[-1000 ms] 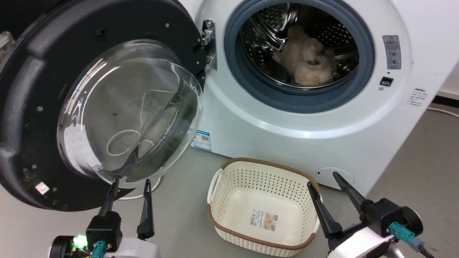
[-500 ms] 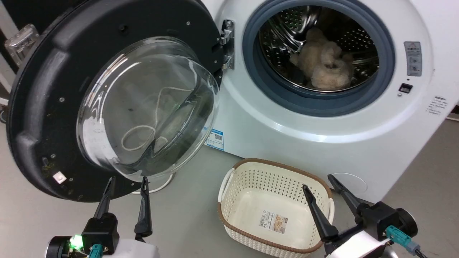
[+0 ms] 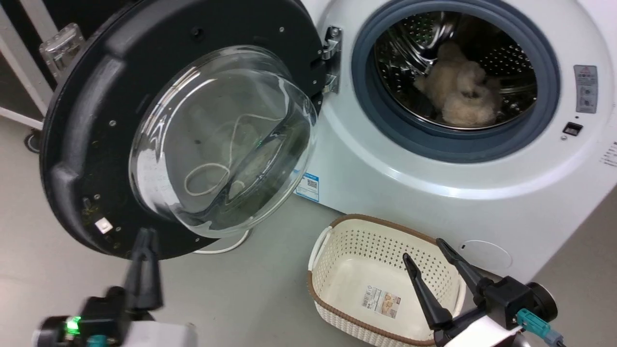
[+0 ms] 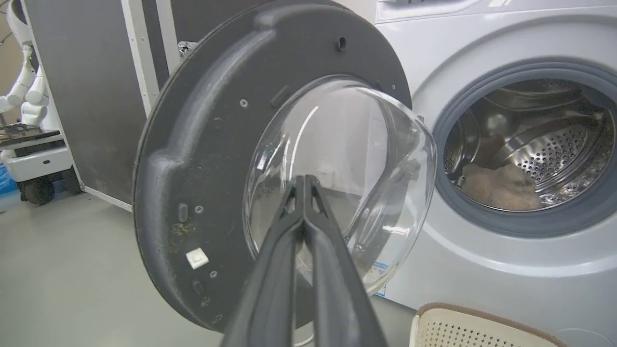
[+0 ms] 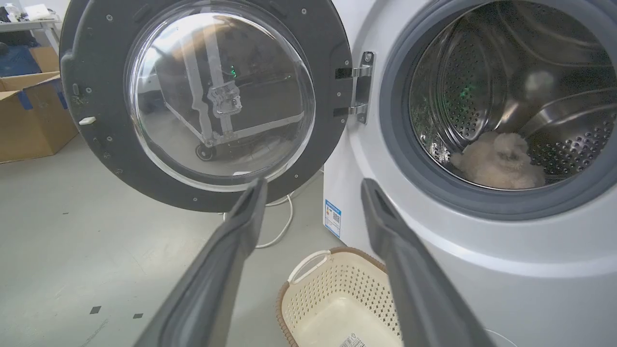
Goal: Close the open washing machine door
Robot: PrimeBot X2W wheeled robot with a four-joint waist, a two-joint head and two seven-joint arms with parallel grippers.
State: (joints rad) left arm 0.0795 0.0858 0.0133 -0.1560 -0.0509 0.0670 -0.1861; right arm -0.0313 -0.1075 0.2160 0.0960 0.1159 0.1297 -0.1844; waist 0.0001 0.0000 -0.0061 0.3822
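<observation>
The washing machine door (image 3: 87, 120) hangs wide open to the left of the white washing machine (image 3: 434, 183), its clear glass bowl (image 3: 221, 140) bulging toward me. A fluffy beige item (image 3: 458, 96) lies in the steel drum. My left gripper (image 3: 144, 241) is shut, low in the head view just under the door's black rim. The left wrist view has its fingertips (image 4: 304, 180) pressed together in front of the glass bowl (image 4: 337, 183). My right gripper (image 3: 424, 248) is open over the basket, its fingers (image 5: 246, 207) spread apart before the door (image 5: 202, 96) and the machine (image 5: 482, 241).
A cream perforated basket (image 3: 337, 231) with a brown rim stands on the grey floor against the machine's front. A white cable (image 3: 226, 248) lies under the door. A black case with metal edging (image 4: 96, 96) stands behind the door, and a cardboard box (image 5: 29, 115) sits farther left.
My left gripper has shut its fingers and shifted left under the door rim. The head camera has moved, sliding the whole scene to the right. The door stays open.
</observation>
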